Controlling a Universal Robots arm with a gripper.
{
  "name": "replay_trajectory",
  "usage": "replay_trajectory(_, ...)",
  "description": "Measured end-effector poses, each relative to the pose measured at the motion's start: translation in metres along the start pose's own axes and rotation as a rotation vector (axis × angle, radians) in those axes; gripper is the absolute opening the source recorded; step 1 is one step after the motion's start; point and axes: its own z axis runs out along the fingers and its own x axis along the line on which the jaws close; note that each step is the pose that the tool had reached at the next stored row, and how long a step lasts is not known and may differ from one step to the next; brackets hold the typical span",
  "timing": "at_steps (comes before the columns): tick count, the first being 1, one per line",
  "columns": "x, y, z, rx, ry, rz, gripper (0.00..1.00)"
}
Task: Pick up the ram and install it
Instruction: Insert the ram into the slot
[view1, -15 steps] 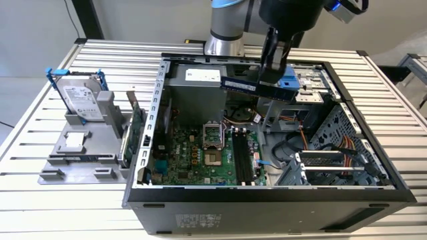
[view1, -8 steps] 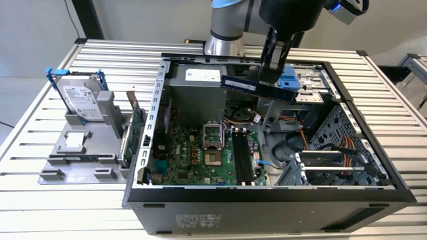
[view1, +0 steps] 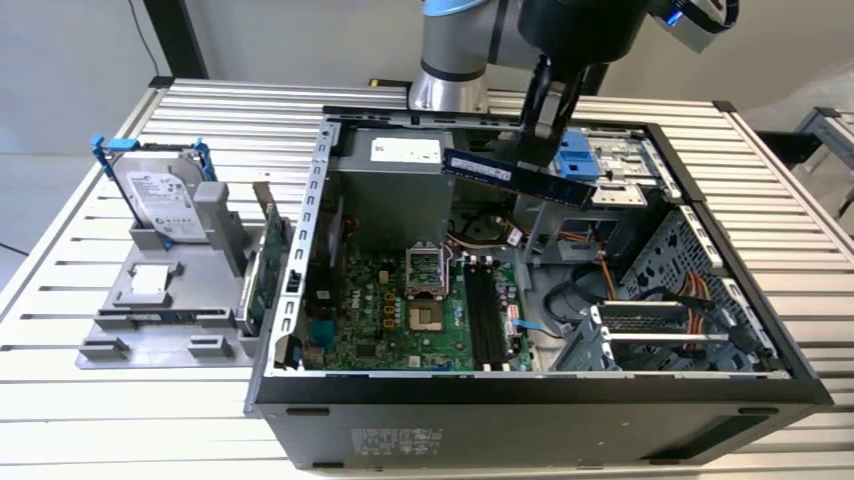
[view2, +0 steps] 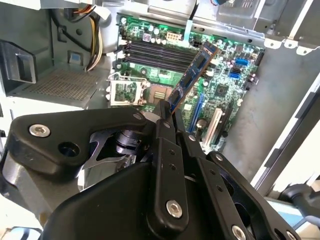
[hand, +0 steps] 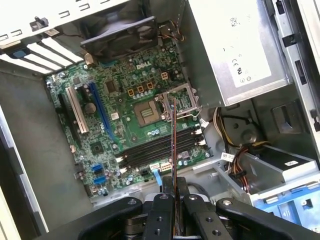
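Observation:
My gripper (view1: 535, 155) is shut on the ram (view1: 515, 176), a narrow dark stick with black chips and a pale label. I hold it level in the air over the back of the open computer case (view1: 307, 250). In the second wrist view the ram (view2: 193, 74) juts out from the black fingers (view2: 165, 131), above the motherboard (view2: 227, 87). Seen edge-on in the first wrist view, the ram (hand: 173, 145) hangs over the long black memory slots (hand: 155, 150). From the exterior view, those slots (view1: 486, 318) lie well below the stick, beside the processor socket (view1: 424, 272).
A silver hard drive in blue rails (view1: 166, 195) stands on a grey fixture (view1: 160, 300) at the exterior view's left. A green expansion card (view1: 271, 262) stands on edge beside the case wall. Power supply (hand: 240, 50), fan (hand: 120, 30), cable bundles (view1: 667, 290) and drive cage (view1: 607, 165) crowd the case.

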Motion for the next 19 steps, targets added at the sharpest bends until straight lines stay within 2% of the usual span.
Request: replay_trajectory(19,0.0001,0.0001,0.0000,-0.0006,-0.0022,0.120,0.00)
